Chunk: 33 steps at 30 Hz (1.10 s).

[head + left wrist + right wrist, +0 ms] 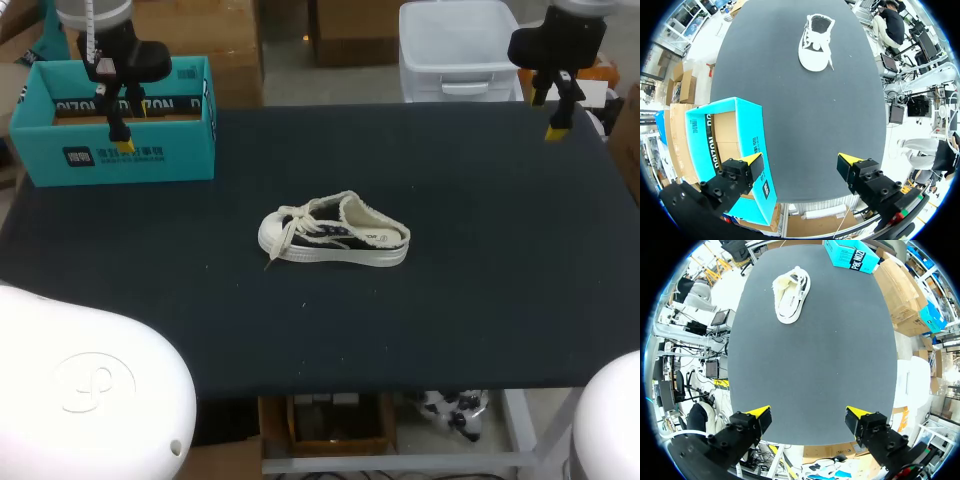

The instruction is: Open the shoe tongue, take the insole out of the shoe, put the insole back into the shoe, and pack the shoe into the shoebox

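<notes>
Running across the near part of the head view, the dark table (480, 300) is bare cloth up to the shoe.

Centre: the shoe (335, 232) stands upright on its white sole near the middle of the table, apart from both arms. Its toe points toward the left arm's side. The upper is dark with frayed cream edging, and the heel end is low and open. A loose lace (276, 252) trails from the toe end onto the cloth. In the right wrist view the inside of the shoe appears pale; whether the insole lies flat cannot be told.

Far left: the teal box (150, 155) sits at the far left corner of the table, open side up, its brown inside showing. It is well apart from the shoe.

Above the box: the left gripper (801, 162) hangs with its fingers spread wide and nothing between them. One finger is over the box's open top, the other over the cloth beside the box.

Far right: the right gripper (809, 414) hangs above the table's far right corner, likewise spread and empty, with the shoe well to its left.
</notes>
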{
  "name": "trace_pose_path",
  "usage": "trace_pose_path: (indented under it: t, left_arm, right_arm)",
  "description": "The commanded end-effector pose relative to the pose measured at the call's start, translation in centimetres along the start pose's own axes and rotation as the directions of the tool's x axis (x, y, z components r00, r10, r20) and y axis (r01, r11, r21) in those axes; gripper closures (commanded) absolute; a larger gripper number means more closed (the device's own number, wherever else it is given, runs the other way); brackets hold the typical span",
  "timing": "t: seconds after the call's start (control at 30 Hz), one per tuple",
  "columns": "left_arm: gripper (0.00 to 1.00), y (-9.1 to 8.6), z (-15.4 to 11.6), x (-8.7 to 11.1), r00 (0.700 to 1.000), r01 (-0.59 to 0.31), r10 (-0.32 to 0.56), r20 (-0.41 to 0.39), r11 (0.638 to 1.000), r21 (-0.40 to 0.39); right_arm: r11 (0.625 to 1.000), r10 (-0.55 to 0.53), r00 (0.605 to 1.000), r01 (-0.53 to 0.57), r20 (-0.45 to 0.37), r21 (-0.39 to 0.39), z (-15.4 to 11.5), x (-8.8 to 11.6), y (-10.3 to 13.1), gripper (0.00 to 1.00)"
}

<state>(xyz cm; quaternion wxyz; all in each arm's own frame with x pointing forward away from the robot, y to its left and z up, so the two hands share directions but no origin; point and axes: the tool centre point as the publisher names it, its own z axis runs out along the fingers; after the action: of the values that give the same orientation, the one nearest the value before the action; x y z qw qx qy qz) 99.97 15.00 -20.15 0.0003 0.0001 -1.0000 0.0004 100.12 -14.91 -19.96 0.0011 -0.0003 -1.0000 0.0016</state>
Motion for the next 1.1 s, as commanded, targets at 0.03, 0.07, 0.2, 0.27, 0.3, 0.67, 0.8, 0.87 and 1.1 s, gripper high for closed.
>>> trace_pose_path:
  t: [0.03,0.07,0.2,0.27,0.3,0.67,0.8,0.87,1.1]
  left_arm:
    - [0.0,0.0,-0.04,0.01,1.0,0.0,0.0,0.0,1.0,-0.001]
    - [0.0,0.0,-0.04,0.01,1.0,0.0,0.0,0.0,1.0,-0.001]
    - [0.0,0.0,-0.04,0.01,1.0,0.0,0.0,0.0,1.0,-0.001]
    - [0.0,0.0,-0.04,0.01,1.0,0.0,0.0,0.0,1.0,-0.001]
    - [0.0,0.0,-0.04,0.01,1.0,0.0,0.0,0.0,1.0,-0.001]
    - [0.0,0.0,-0.04,0.01,1.0,0.0,0.0,0.0,1.0,-0.001]
    - [0.0,0.0,-0.04,0.01,1.0,0.0,0.0,0.0,1.0,-0.001]
    - [0.0,0.0,-0.04,0.01,1.0,0.0,0.0,0.0,1.0,-0.001]
    - [0.0,0.08,-0.03,0.4,1.0,0.008,-0.008,-0.004,1.0,0.008]
  right_arm:
    - [1.0,0.0,1.0,0.0,0.0,-0.002,0.01,0.02,-0.04,0.0]
    - [1.0,0.0,1.0,0.0,0.0,-0.002,0.01,0.02,-0.04,0.0]
    - [1.0,0.0,1.0,0.0,0.0,-0.002,0.01,0.02,-0.04,0.0]
    - [1.0,0.0,1.0,0.0,0.0,-0.002,0.01,0.02,-0.04,0.0]
    - [1.0,0.0,1.0,0.0,0.0,-0.002,0.01,0.02,-0.04,0.0]
    - [1.0,0.0,1.0,0.0,0.0,-0.002,0.01,0.02,-0.04,0.0]
    - [1.0,0.0,1.0,0.0,0.0,-0.002,0.01,0.02,-0.04,0.0]
    - [1.0,0.0,1.0,0.0,0.0,-0.002,0.01,0.02,-0.04,0.0]
    - [1.0,0.0,1.0,0.0,0.0,-0.002,0.01,0.02,-0.04,0.0]
